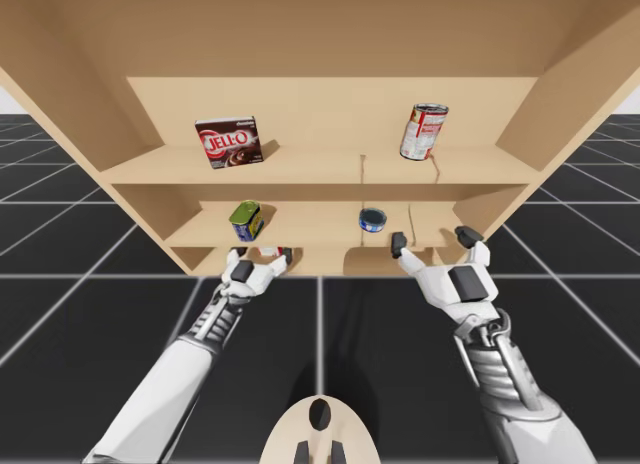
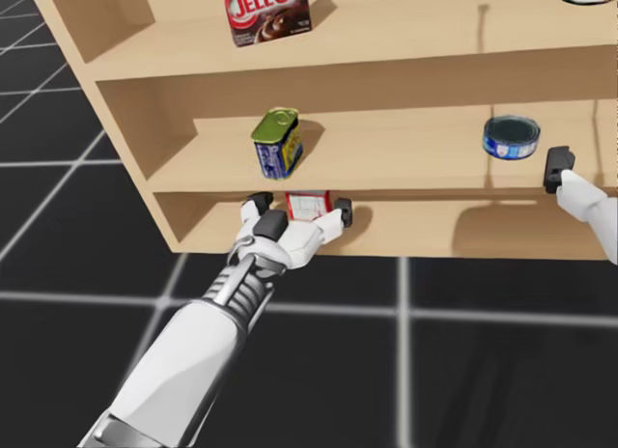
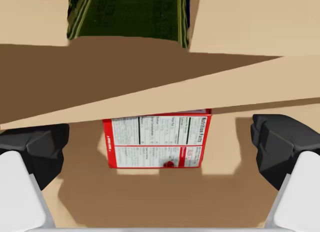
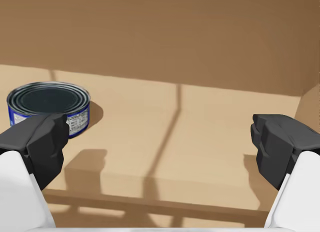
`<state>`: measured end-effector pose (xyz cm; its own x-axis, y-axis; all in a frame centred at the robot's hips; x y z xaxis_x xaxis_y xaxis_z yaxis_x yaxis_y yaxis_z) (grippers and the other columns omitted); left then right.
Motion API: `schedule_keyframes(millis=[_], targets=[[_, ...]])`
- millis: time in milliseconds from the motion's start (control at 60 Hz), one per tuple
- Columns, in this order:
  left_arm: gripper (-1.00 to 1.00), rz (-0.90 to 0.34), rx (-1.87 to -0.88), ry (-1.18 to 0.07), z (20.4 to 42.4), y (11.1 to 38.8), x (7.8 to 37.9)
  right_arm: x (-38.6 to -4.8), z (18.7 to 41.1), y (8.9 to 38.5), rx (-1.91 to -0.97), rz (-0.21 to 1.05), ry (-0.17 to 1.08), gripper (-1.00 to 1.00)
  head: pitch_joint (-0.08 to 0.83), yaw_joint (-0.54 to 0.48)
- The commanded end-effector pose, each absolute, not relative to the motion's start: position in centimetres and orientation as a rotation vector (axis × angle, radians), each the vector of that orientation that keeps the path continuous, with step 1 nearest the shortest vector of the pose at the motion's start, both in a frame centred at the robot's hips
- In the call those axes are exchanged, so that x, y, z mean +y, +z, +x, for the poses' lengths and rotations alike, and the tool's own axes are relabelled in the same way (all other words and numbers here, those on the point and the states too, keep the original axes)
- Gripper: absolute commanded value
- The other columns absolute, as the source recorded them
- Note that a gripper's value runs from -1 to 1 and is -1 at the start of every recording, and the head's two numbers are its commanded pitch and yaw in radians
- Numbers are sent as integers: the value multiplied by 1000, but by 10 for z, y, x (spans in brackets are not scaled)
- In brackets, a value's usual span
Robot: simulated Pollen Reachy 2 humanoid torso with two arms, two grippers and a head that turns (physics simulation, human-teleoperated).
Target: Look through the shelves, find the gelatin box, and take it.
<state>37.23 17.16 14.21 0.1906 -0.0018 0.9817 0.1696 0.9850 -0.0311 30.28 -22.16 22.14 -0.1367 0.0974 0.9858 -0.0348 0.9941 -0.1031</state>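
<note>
Where my left arm reaches the lowest board of the pale wooden shelf unit (image 1: 320,109), the left end effector (image 2: 300,212) sits at the front lip. Its fingers are spread wide and grip nothing.

The gelatin box is a small red cardboard box (image 3: 156,141) with a white printed panel facing the wrist. It lies on that lowest shelf just ahead of the left end effector, in line with the gap between the black fingertips (image 3: 37,147). Bare wood shows on either side of it, so neither pad touches. The overhang of the middle shelf cuts off its far edge.

The right end effector (image 4: 160,147) is level with the middle shelf, at its front edge, in the right half of the unit. Its fingers are wide apart and hold nothing. A flat round blue tin (image 4: 48,104) sits ahead of it, partly behind one finger and apart from it.

On the left half of the middle shelf, above the red box, stands an upright rectangular tin (image 2: 277,142) with blue sides and a green top.

The top shelf is farthest. A dark brown-red box (image 1: 229,142) stands on its left half and a tall red-and-white can (image 1: 424,132) on its right half, well apart.
</note>
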Motion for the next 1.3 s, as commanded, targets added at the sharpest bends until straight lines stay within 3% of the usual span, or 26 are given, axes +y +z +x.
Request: schedule_keyframes(millis=[17,133,150,167,183,217,367,750,950,1300], targets=[[-1000,-243,-1327,-47,380,131,122,-222,302,222,-1708,-42,102,-1000,608,203],[-1000,-263,-1290,-52,384,129,115,-223,301,223,-1712,-45,100,-1000,610,200],[-736,-257,-1293,-50,383,128,115,-223,301,223,-1712,-46,99,-1000,610,199],[271,-254,-1292,-47,383,127,114,-223,301,223,-1713,-47,99,-1000,610,198],[893,-254,-1290,-51,383,127,114,-223,301,223,-1713,-47,99,-1000,611,198],[975,-260,-1281,-49,382,126,114,-223,301,224,-1714,-48,98,-1000,611,197],[1000,-269,-1288,-46,379,128,115,-224,301,224,-1715,-52,96,-1000,609,197],[1000,-338,-1432,-23,371,154,128,-226,301,224,-1717,-49,85,-1000,604,195],[1000,-349,-1441,-15,348,158,139,-225,300,223,-1716,-49,87,-1000,602,198],[1000,-339,-1401,3,281,154,168,-224,301,222,-1715,-52,92,-1000,593,197]])
